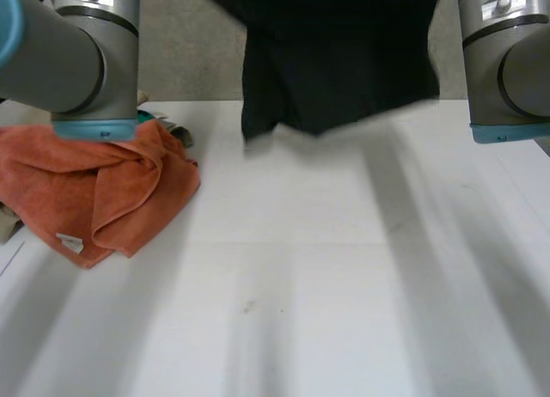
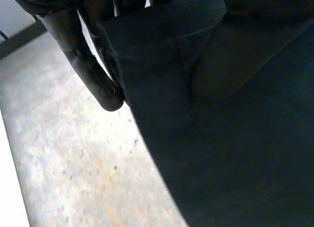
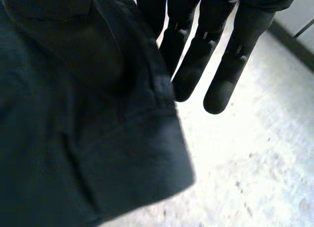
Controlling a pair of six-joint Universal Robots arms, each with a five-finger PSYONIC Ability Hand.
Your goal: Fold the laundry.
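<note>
- The table (image 1: 301, 268) is white and bare across its middle and its near part, from the left edge to the right, so the widest open room lies there.
- The table's far edge runs behind the arms, and grey speckled floor (image 1: 189, 53) shows beyond it.
- An orange towel (image 1: 103, 191) lies crumpled at the table's left side, partly under the left arm (image 1: 77, 53). It has a small white tag at its near corner. Its right edge stops well short of the table's middle.
- The right arm (image 1: 507, 62) stands over the far right of the table, with bare table beneath and beside it.
- The black garment (image 1: 339, 62) hangs in the air between the two arms, over the far middle of the table. Its lower hem is uneven, lower at the left than at the right. I cannot tell whether the hem touches the table.
- The garment is plain and dark, with soft folds and a stitched hem along its side edge.
- In its wrist view the left hand (image 2: 93, 70) grasps the garment near its top. The cloth drops from the hand and covers the palm, and one finger lies straight along the cloth's edge, touching it, with floor below.
- In its wrist view the right hand (image 3: 216, 55) holds the garment on its thumb side. The cloth hangs from there with a hemmed corner lowest. The outer fingers (image 3: 189, 70) are straight and clear of the cloth.
</note>
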